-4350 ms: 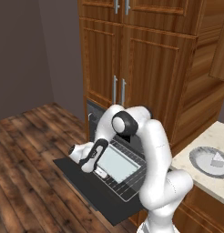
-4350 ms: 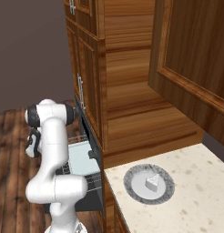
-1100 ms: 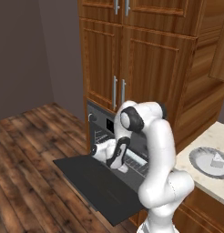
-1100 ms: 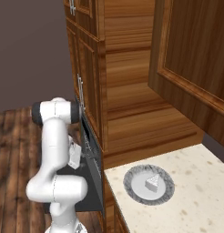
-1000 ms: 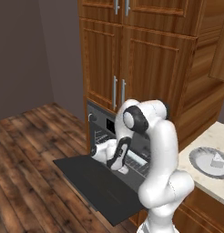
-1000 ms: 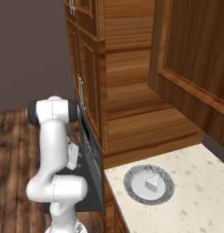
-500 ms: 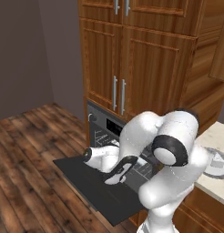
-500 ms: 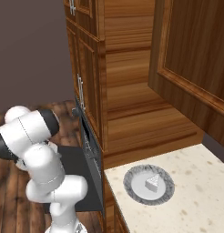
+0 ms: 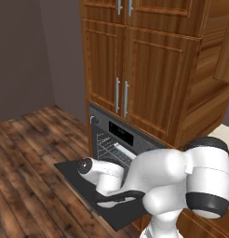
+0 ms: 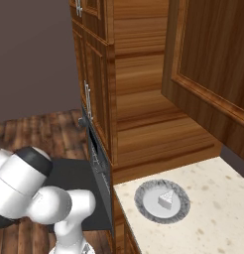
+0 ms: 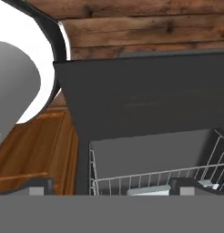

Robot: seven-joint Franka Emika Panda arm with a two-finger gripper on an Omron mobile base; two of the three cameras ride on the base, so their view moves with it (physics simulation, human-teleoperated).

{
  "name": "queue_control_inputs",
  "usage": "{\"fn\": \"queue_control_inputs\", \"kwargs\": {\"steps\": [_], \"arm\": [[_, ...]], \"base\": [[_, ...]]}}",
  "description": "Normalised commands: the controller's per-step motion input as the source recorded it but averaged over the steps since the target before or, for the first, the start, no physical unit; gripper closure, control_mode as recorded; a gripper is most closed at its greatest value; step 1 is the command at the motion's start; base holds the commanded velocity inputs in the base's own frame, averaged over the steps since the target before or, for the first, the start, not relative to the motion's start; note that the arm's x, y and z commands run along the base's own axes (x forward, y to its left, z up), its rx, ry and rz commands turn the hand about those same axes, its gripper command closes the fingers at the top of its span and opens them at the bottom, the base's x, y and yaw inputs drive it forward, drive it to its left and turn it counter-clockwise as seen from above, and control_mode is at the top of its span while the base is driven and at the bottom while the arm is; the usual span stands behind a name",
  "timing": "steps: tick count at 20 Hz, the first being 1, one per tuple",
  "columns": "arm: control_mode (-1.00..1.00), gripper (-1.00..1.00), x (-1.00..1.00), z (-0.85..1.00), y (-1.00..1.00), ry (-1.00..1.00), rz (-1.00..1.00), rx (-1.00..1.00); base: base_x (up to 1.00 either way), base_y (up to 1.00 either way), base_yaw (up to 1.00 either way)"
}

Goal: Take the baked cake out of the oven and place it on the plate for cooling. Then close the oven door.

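The baked cake point(image 10: 166, 199), a small white wedge, rests on the plate point(image 10: 144, 206) on the speckled counter. The oven point(image 9: 117, 135) stands open, and its oven door point(image 9: 77, 174) lies flat, hinged down towards the floor. My white arm point(image 9: 158, 181) is folded low over that door. In the hand view my gripper point(image 11: 117, 186) is open with nothing between its fingertips point(image 11: 38, 185). It hovers above the oven door point(image 11: 145, 95), close to the wire rack point(image 11: 155, 175) and the pale tray point(image 11: 148, 190) lying in it.
Brown wooden cabinets point(image 9: 135, 60) with vertical silver handles rise above the oven. A wooden cabinet side point(image 10: 139, 124) stands between the oven and the counter point(image 10: 213, 208). Dark plank floor point(image 9: 28, 153) spreads in front of the door.
My arm has drawn back from the oven rack and swung low over the open door, its elbow now large before the cameras. The cake has stayed on the plate.
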Motion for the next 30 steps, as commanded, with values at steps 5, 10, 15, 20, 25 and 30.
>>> {"fn": "queue_control_inputs", "kwargs": {"steps": [5, 10, 15, 20, 25, 30], "arm": [[-1.00, -1.00, -0.12, 0.00, 1.00, 0.12, 0.11, 0.03], [-1.00, -1.00, 0.00, -0.01, 1.00, 0.16, 0.06, 0.02], [-1.00, -1.00, 0.00, -0.51, 0.92, 0.14, 0.00, 0.00], [-1.00, -1.00, 0.00, -0.78, 0.71, 0.05, -0.02, -0.09], [-1.00, -1.00, 0.10, -0.78, 0.55, 0.01, -0.11, -0.19], [-1.00, -1.00, 0.24, -0.56, 0.65, -0.05, -0.14, -0.27]], "base": [[0.00, 0.00, 0.00], [0.00, 0.00, 0.00], [0.00, 0.00, 0.00], [0.00, 0.00, 0.00], [0.00, 0.00, 0.00], [0.00, 0.00, 0.00]]}}
